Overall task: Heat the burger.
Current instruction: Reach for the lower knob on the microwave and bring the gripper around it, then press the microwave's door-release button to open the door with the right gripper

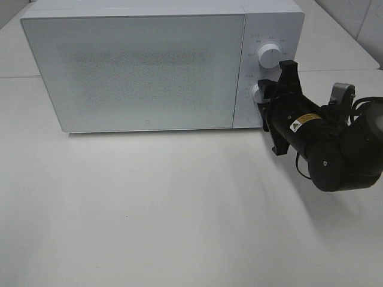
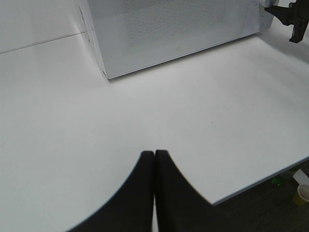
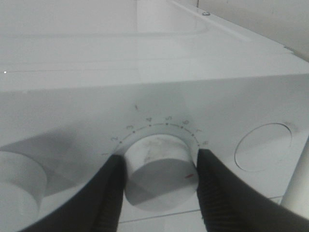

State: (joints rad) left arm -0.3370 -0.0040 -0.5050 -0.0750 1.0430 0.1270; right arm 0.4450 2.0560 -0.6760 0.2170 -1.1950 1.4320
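Note:
The white microwave [image 1: 137,66] stands at the back of the table with its door closed; it also shows in the left wrist view [image 2: 169,29]. The burger is out of view. My right gripper [image 1: 262,98] reaches the control panel and its fingers [image 3: 108,193] are shut on either side of the lower knob [image 3: 159,166], touching it. The upper knob [image 1: 269,55] is free. My left gripper [image 2: 154,154] is shut and empty, low over the bare table in front of the microwave; it does not show in the high view.
The white table [image 1: 179,209] spreads in front of the microwave. Its front edge [image 2: 260,181] shows in the left wrist view, with a paper cup [image 2: 304,192] on the floor below. A round button [image 3: 263,145] sits beside the held knob.

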